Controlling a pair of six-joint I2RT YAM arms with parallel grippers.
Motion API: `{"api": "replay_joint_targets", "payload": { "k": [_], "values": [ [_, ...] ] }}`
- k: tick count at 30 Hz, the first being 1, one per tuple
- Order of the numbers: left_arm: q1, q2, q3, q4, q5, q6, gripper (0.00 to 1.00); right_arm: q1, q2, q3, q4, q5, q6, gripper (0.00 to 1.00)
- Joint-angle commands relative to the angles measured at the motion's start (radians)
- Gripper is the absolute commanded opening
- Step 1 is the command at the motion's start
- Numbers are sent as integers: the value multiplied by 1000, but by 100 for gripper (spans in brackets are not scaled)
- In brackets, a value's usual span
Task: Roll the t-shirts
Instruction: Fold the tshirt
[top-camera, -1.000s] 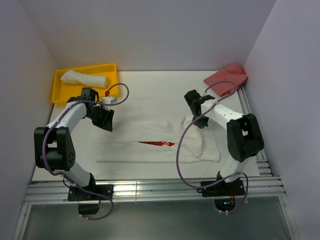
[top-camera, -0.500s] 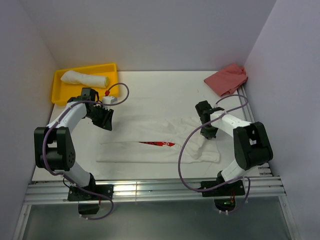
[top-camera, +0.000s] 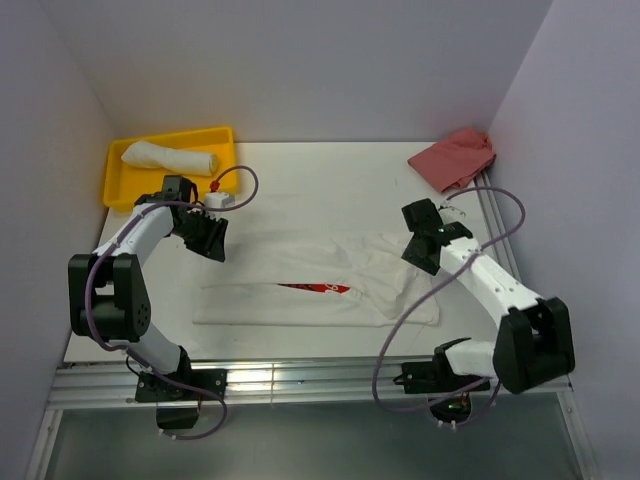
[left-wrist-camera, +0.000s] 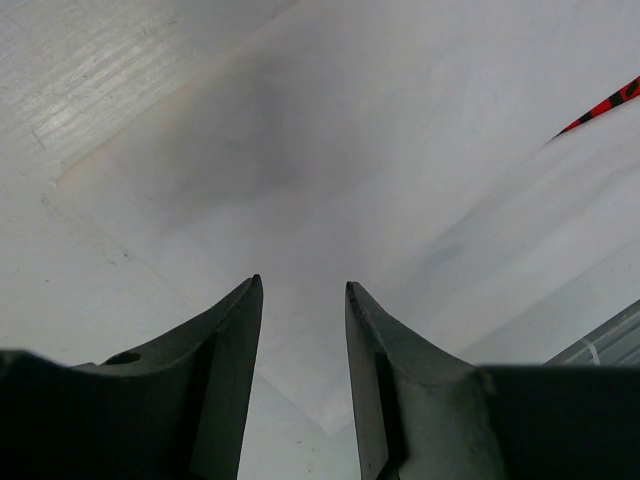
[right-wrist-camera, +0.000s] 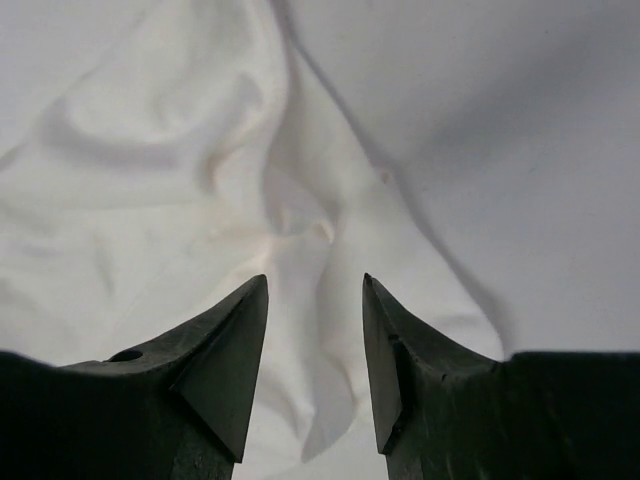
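table (top-camera: 330, 170): white top filling the middle of the top view; we use it as the rolling surface.
flat t-shirt (top-camera: 270, 305): centre of frame, laid out as a wide band between the two arms. The red print (top-camera: 315, 287) sits near its middle. The left part is smooth, the right end bunched and wrinkled. We read the band shape as prep for rolling from one end; it is not rolled yet.
yellow tray (top-camera: 225, 135): upper left corner; we judge it to be the drop-off.
rolled t-shirt (top-camera: 168, 157): lies inside the tray, so one looks done.
red cloth (top-camera: 455, 158): upper right corner, well apart from the shirt; we see no role for it in this step.
right claw (top-camera: 414, 257): over the wrinkled right end of the flat shirt. Its jaws are spread fairly wide with nothing between them. The wrist view shows cloth just below the tips, but we can't confirm contact.
left claw (top-camera: 213, 247): near the shirt's left end, jaws roughly half parted and empty. Smooth cloth and a shirt edge lie below; no touch visible.
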Motion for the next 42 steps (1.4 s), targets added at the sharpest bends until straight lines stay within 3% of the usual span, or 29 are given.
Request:
{"api": "replay_joint_targets", "payload": {
  "k": [1, 7, 13, 21, 25, 26, 28, 34, 42],
  "values": [
    [-5, -28, 2, 7, 38, 7, 45, 47, -149, -24, -39, -16, 57, 50],
    [-5, -53, 18, -16, 52, 13, 45, 185, -326, -154, 7, -102, 154, 50],
    [-5, -85, 16, -30, 55, 13, 46, 352, -369, -245, 9, -85, 258, 50],
    [-5, -96, 5, -35, 54, 13, 46, 392, -386, -315, 39, -82, 283, 53],
    [-5, -96, 4, -35, 48, 13, 46, 392, -345, -309, 70, -76, 266, 38],
    [-5, -96, 1, -35, 45, 13, 46, 392, -334, -293, 71, -76, 260, 26],
    [-5, -96, 1, -33, 42, 15, 46, 392, -307, -270, 68, -71, 248, 13],
    [-5, -98, 7, -36, 42, 15, 46, 377, -279, -136, 21, -62, 189, 8],
    [-5, -87, 21, -45, 52, 18, 46, 261, -238, -26, 88, -198, 79, 8]
  ]
}}
